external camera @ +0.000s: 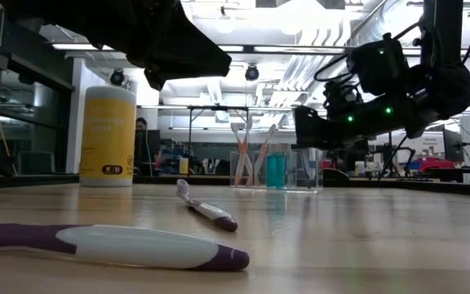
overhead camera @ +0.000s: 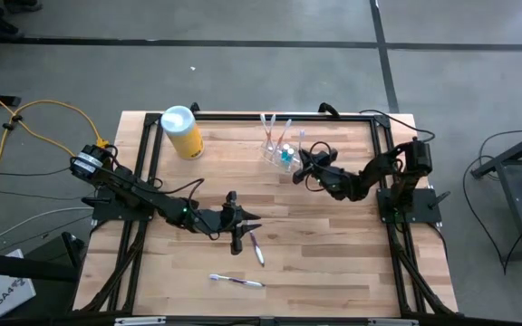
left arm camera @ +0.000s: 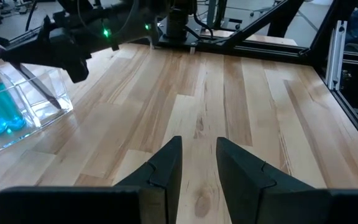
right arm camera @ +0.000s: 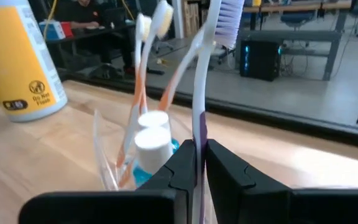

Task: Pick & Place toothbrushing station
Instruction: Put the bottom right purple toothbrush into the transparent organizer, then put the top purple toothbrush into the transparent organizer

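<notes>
The right hand [right arm camera: 199, 163] pinches the stem of a purple-and-white toothbrush [right arm camera: 205, 81] between nearly closed fingers, bristles up, right over the toothbrushing station [overhead camera: 279, 149] — the clear holder cup standing at about one o'clock on the counter [overhead camera: 333, 263]. Two orange-stemmed brushes [right arm camera: 143, 68] and two small blue bottles with white caps [right arm camera: 152, 138] already stand in it. Whether the held brush has bottomed out in the cup cannot be told; the grip is still firm, so the release has yet to begin.

The left hand [left arm camera: 197, 165] hovers near the counter's centre, fingers parted and holding nothing. Just beside it, toward five o'clock, lies a second purple-handled toothbrush [overhead camera: 256, 246], and a third [overhead camera: 236, 281] lies at six o'clock near the front edge.

By this reckoning the job is over halfway — two brushes remain to be collected. A yellow canister [overhead camera: 183, 132] stands at eleven o'clock.
</notes>
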Controlling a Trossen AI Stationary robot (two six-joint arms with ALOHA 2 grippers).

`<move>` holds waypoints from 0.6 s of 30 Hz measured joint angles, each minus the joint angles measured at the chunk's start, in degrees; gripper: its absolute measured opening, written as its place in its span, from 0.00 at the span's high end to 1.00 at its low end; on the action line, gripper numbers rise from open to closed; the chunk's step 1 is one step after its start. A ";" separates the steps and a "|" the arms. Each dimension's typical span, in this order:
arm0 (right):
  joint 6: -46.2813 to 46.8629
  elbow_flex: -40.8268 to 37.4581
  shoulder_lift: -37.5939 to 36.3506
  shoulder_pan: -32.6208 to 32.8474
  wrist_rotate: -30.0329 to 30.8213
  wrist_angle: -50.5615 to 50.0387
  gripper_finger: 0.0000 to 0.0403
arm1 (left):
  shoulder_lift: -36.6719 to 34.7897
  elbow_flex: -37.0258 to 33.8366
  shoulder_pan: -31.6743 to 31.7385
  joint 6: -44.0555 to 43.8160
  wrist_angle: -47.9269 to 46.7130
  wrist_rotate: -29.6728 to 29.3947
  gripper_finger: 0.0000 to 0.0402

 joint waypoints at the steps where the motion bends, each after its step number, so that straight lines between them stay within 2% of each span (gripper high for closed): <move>1: 0.81 0.00 0.00 0.00 0.28 -0.82 0.93 | 0.00 0.00 0.00 0.00 0.00 0.00 0.76; 11: -0.54 0.00 0.00 -0.06 -0.76 -1.09 0.91 | 0.00 0.00 0.00 0.02 0.02 -0.01 0.76; 18: -1.81 0.00 0.00 -0.15 -1.31 -0.76 0.77 | 0.00 0.00 0.00 0.04 0.02 0.00 0.76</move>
